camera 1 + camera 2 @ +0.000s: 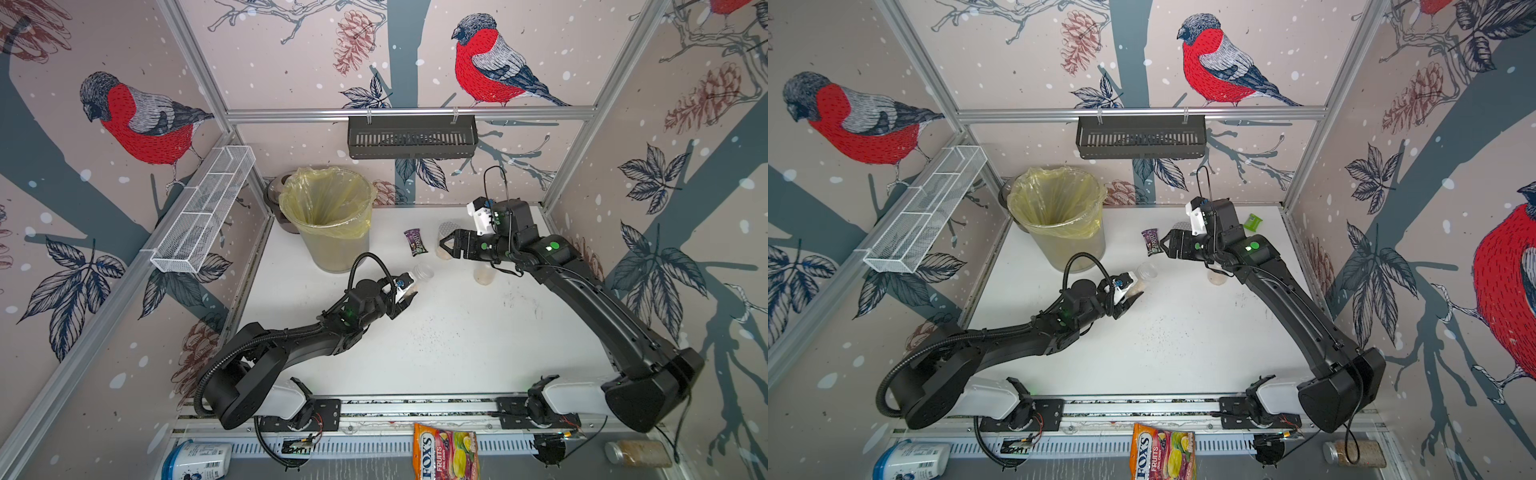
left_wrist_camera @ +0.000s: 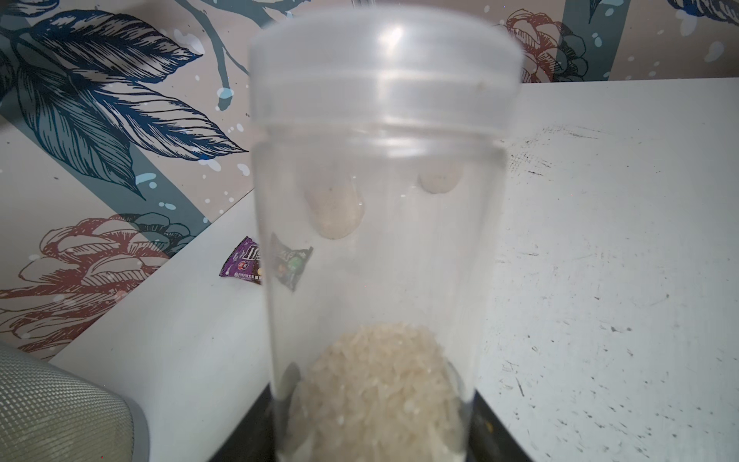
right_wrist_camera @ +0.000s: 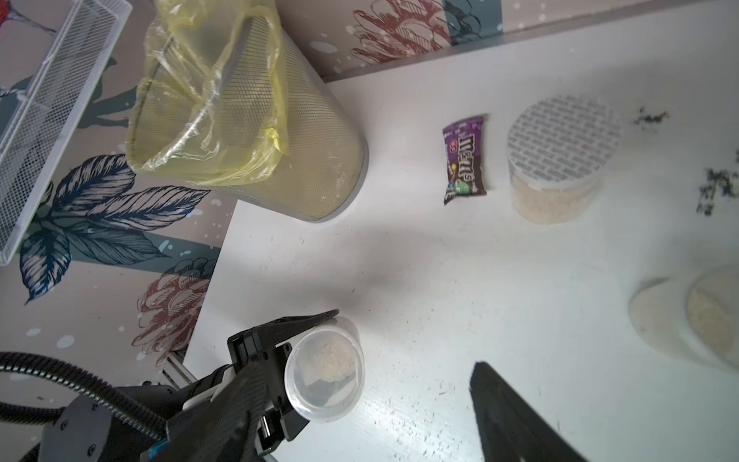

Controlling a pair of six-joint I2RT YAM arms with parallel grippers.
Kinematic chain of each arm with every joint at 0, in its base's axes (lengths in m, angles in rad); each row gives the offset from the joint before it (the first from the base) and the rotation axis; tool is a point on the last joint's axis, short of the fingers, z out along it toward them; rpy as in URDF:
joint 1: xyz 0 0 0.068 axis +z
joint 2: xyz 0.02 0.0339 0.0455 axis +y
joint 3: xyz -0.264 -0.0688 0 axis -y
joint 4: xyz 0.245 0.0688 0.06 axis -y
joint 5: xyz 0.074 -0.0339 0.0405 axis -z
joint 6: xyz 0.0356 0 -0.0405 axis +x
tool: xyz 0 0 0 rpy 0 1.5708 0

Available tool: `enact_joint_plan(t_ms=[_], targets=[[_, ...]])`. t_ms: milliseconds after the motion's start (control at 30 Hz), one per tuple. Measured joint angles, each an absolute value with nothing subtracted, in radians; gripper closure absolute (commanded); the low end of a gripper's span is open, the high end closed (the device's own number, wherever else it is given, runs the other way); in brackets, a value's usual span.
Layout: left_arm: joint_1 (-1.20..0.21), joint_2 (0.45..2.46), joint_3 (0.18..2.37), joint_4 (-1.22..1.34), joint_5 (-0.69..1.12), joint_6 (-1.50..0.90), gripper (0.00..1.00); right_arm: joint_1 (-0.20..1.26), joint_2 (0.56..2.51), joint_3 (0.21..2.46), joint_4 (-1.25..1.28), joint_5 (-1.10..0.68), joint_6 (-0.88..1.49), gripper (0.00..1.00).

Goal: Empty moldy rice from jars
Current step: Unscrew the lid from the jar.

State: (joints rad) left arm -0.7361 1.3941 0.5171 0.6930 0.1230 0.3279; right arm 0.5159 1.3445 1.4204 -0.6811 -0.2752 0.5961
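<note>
My left gripper (image 1: 405, 297) is shut on a slim clear jar (image 1: 420, 275) and holds it tilted above the table's middle, its clear lid (image 2: 384, 68) on. Moldy rice (image 2: 376, 380) lies at the jar's base, between the jaws. From the right wrist view the same jar (image 3: 326, 374) shows lid-first in that gripper. My right gripper (image 1: 445, 246) hangs open over the back of the table with nothing between its jaws; both fingers show. A wider jar (image 3: 554, 168) of rice with a dotted silver lid stands below it. Another slim jar (image 1: 483, 275) stands beside the right arm.
A mesh bin (image 1: 328, 216) lined with a yellow bag stands at the back left. A purple candy packet (image 1: 415, 242) lies between the bin and the wide jar. A green packet (image 1: 1252, 221) lies behind the right arm. In front of the rail lie a sweets bag (image 1: 446, 453), a white tub (image 1: 199, 459) and a brown-filled jar (image 1: 640, 453).
</note>
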Motion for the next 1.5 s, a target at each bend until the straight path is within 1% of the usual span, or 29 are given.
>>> enact_joint_plan(t_ms=[133, 367, 933, 1167, 1367, 1467, 1500], targets=[[-0.736, 1.399, 0.523, 0.695, 0.103, 0.346, 1.0, 0.562, 1.379, 1.427, -0.737, -0.215, 0.713, 0.2], [-0.736, 1.436, 0.551, 0.684, 0.102, 0.373, 1.0, 0.665, 1.477, 1.489, -0.771, -0.202, 0.783, 0.19], [-0.736, 1.441, 0.556, 0.679, 0.11, 0.381, 1.0, 0.694, 1.573, 1.526, -0.814, -0.205, 0.741, 0.23], [-0.736, 1.441, 0.558, 0.669, 0.113, 0.381, 1.0, 0.694, 1.581, 1.526, -0.813, -0.216, 0.723, 0.3], [-0.736, 1.44, 0.558, 0.668, 0.113, 0.381, 1.0, 0.693, 1.573, 1.515, -0.81, -0.229, 0.703, 0.41], [-0.736, 1.436, 0.558, 0.659, 0.113, 0.38, 1.0, 0.693, 1.571, 1.504, -0.803, -0.24, 0.703, 0.42], [-0.736, 1.434, 0.558, 0.652, 0.113, 0.38, 1.0, 0.693, 1.57, 1.5, -0.8, -0.242, 0.702, 0.44]])
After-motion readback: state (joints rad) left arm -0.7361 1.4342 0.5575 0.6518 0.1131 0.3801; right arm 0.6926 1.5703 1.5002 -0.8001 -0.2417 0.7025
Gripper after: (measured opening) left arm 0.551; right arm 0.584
